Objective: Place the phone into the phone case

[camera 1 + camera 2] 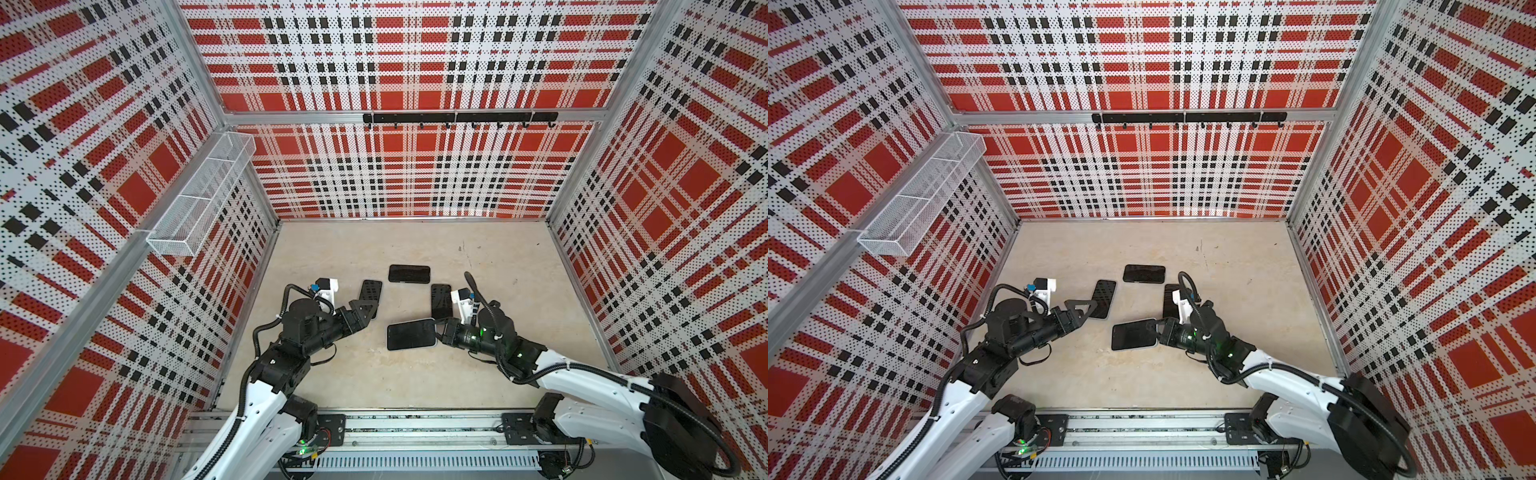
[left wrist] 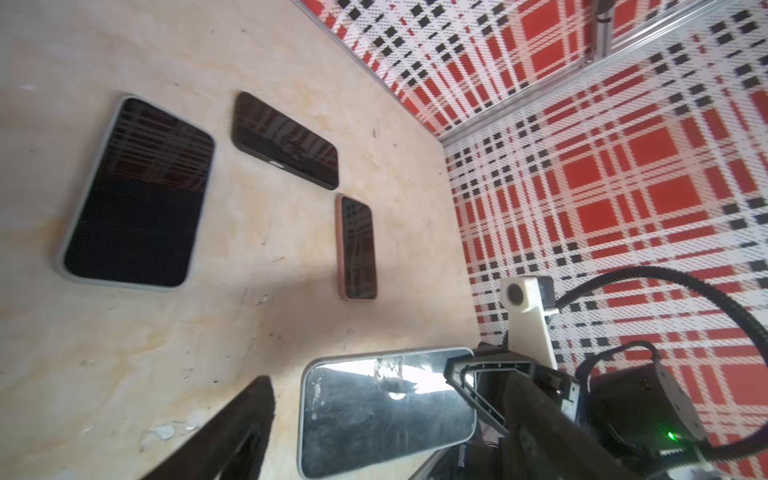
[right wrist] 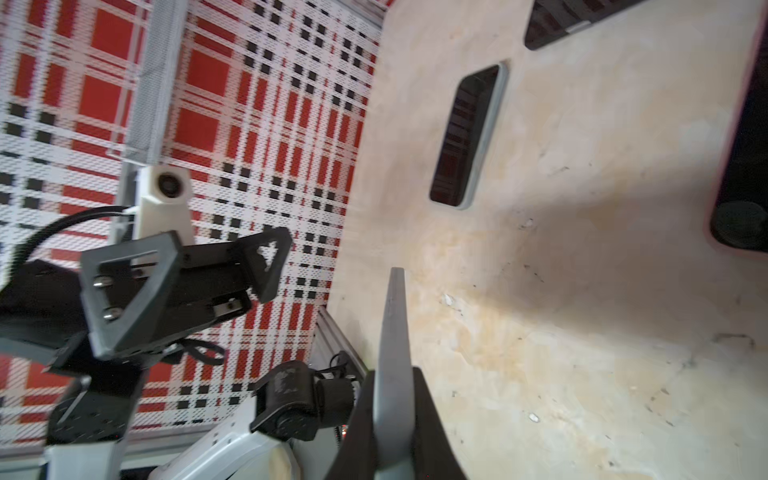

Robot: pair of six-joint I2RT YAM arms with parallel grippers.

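Two robot arms low over a beige table (image 1: pixel 415 374), four phones in view.
Right gripper (image 1: pixel 438 328) pinching the short end of the nearest phone (image 1: pixel 411 334), mid-table, apparently already in its pale case (image 3: pixel 392 374); left gripper (image 1: pixel 363 311) spread wide, empty. Best lowered flat, then released gently.

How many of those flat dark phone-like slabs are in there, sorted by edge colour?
Pale-edged glossy dark slabs: 2, the left pale-edged slab and the near pale-edged slab
Pink-edged glossy dark slab: 1
All-black glossy slab: 1
Total: 4
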